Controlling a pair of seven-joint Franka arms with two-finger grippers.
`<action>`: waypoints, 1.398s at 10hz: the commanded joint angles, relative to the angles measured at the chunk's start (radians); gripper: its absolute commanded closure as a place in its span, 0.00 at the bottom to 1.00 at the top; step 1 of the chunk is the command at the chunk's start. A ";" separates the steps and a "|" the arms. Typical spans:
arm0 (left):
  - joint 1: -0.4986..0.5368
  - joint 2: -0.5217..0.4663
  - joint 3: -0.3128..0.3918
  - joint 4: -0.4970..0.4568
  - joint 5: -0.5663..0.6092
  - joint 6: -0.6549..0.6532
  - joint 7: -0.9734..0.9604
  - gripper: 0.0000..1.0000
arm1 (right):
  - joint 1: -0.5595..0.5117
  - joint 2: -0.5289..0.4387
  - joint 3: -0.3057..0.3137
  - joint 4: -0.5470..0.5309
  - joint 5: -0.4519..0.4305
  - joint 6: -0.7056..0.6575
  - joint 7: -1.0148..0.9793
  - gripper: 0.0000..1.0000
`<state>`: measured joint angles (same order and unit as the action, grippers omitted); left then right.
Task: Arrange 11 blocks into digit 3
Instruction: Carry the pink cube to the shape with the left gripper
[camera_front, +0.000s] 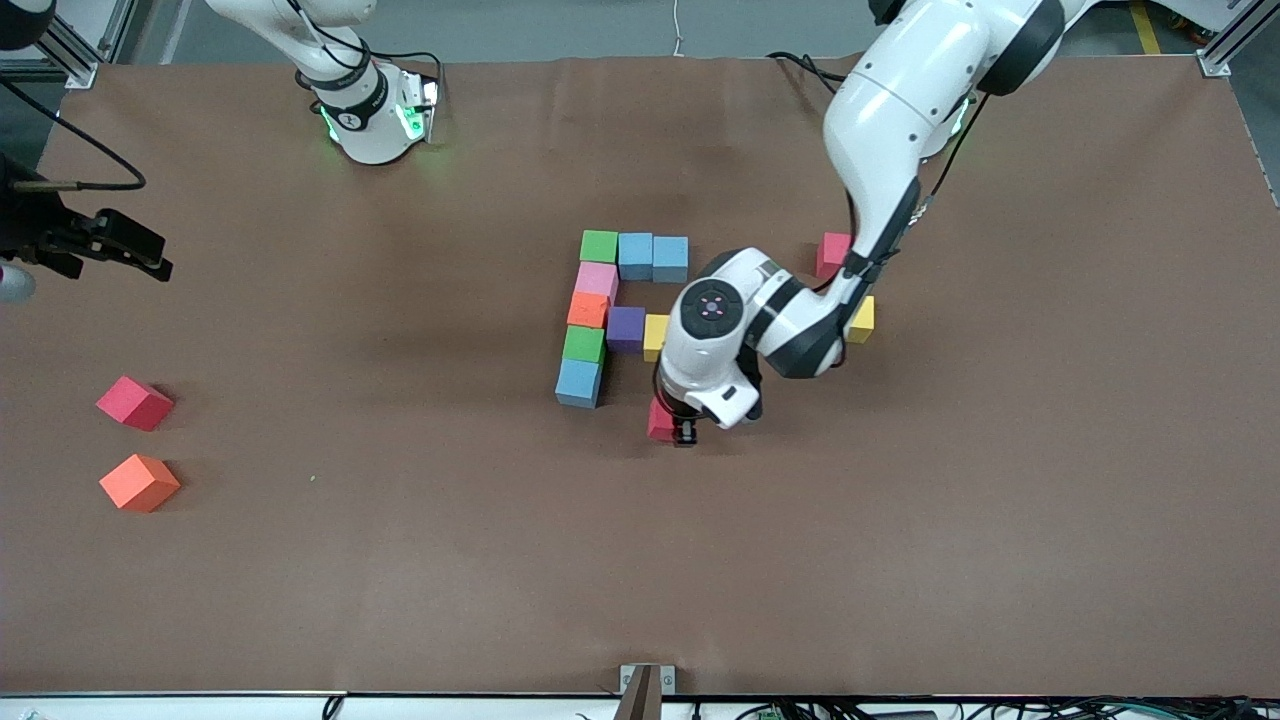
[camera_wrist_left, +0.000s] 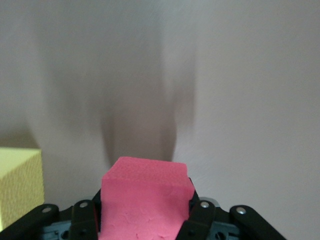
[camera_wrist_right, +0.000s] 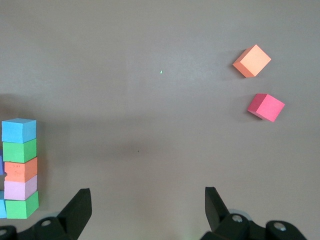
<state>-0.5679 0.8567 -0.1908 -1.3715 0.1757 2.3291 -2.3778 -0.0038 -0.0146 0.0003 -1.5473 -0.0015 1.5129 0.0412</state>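
Red block (camera_front: 660, 420): pinched in the left end effector (camera_front: 676, 428), low over the tabletop (camera_front: 400, 580).
Left end effector: closed tight on the red block, just beside the blue block (camera_front: 579, 383) ending the partial digit 3 (camera_front: 610, 315).
Yellow block (camera_wrist_left: 19, 187): just beside this end effector.
Right end effector (camera_wrist_right: 145, 210): fingers wide apart, holding nothing, waiting over bare tabletop at its own arm's end.

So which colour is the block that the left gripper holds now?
Red, leaning to pink. The block shows best in the left wrist view, clamped in the left gripper.

Front cam high, faces robots; wrist cams look down, closer in.
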 joint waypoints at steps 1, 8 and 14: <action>-0.044 0.034 0.011 0.054 0.008 -0.014 -0.050 0.79 | 0.039 -0.111 -0.043 -0.109 0.020 0.030 -0.020 0.00; -0.124 0.085 0.056 0.092 0.007 0.065 -0.109 0.79 | 0.048 -0.071 -0.043 -0.086 0.015 0.154 -0.063 0.00; -0.139 0.093 0.060 0.092 0.007 0.073 -0.110 0.79 | 0.024 -0.065 -0.048 -0.053 0.012 0.147 -0.052 0.00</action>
<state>-0.6911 0.9299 -0.1427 -1.3094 0.1757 2.3973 -2.4721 0.0301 -0.0813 -0.0462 -1.6146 0.0057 1.6697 -0.0078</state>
